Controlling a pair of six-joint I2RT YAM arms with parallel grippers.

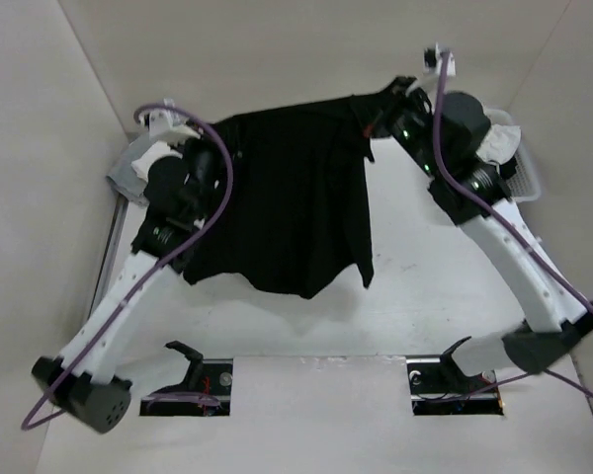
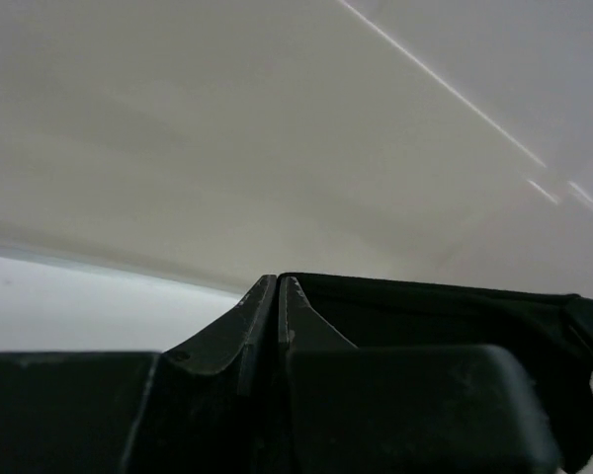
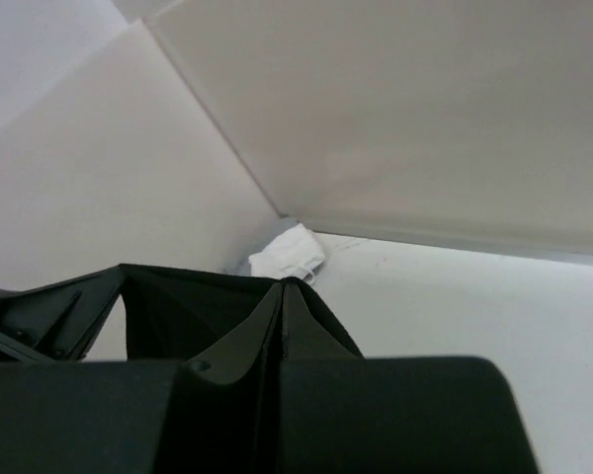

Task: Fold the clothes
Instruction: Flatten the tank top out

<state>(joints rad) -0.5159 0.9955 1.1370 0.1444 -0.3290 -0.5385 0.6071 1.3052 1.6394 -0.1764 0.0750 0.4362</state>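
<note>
shirt (image 1: 287, 197) hangs above the table (image 1: 425, 296), stretched between my arms; left gripper (image 2: 278, 286) and right gripper (image 3: 282, 288) each pinched tight on its top edge. it's light, limp, sags freely, so i'd grip corners.

Your left arm (image 1: 124, 296) and right arm (image 1: 514, 252) both stretch far forward and raised, elbows out, wrists angled toward each other. Left jaws and right jaws are pinched tight.
</note>
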